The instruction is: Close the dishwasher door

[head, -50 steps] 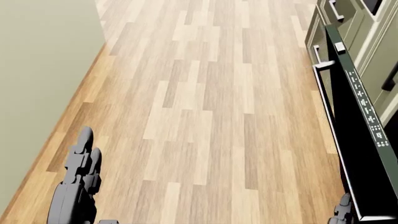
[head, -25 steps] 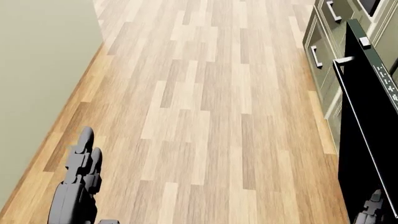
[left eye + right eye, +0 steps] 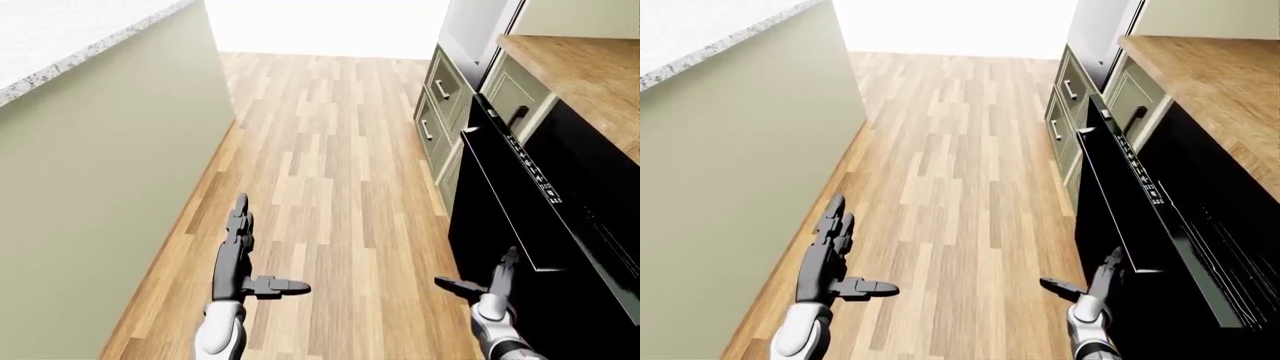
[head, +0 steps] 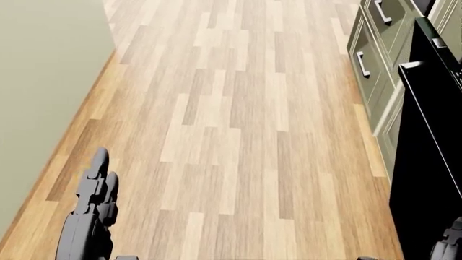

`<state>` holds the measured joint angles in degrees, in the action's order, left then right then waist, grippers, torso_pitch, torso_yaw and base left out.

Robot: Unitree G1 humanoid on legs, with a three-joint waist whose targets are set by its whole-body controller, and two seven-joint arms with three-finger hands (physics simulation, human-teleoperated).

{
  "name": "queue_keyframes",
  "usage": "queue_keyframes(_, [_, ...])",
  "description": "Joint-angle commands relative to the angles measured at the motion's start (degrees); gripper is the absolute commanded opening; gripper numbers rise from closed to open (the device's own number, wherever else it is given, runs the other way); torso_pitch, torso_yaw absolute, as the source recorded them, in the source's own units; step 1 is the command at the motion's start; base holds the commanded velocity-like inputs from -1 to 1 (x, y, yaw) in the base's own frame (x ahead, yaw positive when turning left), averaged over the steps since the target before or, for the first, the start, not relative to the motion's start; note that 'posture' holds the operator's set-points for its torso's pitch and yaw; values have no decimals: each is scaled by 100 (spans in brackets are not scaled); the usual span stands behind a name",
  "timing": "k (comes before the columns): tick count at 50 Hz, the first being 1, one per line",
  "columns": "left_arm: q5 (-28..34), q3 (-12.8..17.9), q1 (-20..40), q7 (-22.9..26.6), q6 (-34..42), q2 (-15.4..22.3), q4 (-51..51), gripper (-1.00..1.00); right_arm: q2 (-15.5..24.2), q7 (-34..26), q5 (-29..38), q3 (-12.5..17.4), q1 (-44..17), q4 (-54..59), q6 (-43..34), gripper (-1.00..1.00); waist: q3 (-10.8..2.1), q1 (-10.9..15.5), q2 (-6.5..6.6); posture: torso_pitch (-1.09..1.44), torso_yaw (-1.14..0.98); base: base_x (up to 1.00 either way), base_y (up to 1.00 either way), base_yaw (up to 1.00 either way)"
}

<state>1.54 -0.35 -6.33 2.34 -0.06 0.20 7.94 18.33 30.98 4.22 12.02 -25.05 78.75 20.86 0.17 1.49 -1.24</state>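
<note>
The black dishwasher door [image 3: 510, 217] stands partly open at the right, tilted out from the cabinet run, with a row of white control marks [image 3: 540, 184] along its top edge. It also shows at the head view's right edge [image 4: 433, 162]. My right hand [image 3: 490, 283] is open, fingers straight, right beside the door's outer face near its lower part; I cannot tell if it touches. My left hand [image 3: 243, 259] is open and empty over the floor at the lower left.
A wood countertop [image 3: 590, 67] tops green drawers [image 3: 440, 97] at the right. A green island wall [image 3: 100, 202] with a speckled top runs along the left. The plank floor [image 3: 320, 165] runs between them toward the top of the view.
The door has swung further closed, toward the head view's right edge. My right hand has moved right along with it. My left hand has held still.
</note>
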Motion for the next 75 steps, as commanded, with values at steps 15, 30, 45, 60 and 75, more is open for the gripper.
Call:
queue_keyframes(15, [-12, -11, 81, 1, -173, 0, 264, 100, 411, 134, -169, 125, -178, -219, -8, 100, -104, -40, -37, 0, 0, 0, 0, 0])
queue_keyframes(30, [7, -43, 59, -7, -181, -4, 265, 100, 629, 68, -243, 155, -218, -259, -129, 100, -100, -40, -43, 0, 0, 0, 0, 0])
queue_keyframes(45, [14, -52, 43, -7, -173, -6, 291, 100, 834, 7, -302, 206, -206, -284, -219, 100, -95, -41, -43, 0, 0, 0, 0, 0])
queue_keyframes(60, [13, -49, 59, -10, -201, -6, 246, 100, 1107, -66, -358, 262, -172, -314, -336, 100, -83, -36, -44, 0, 0, 0, 0, 0])
queue_keyframes(75, [18, -67, 31, -7, -200, -10, 284, 100, 1315, -182, -481, 343, -89, -341, -396, 100, -65, -39, -54, 0, 0, 0, 0, 0])
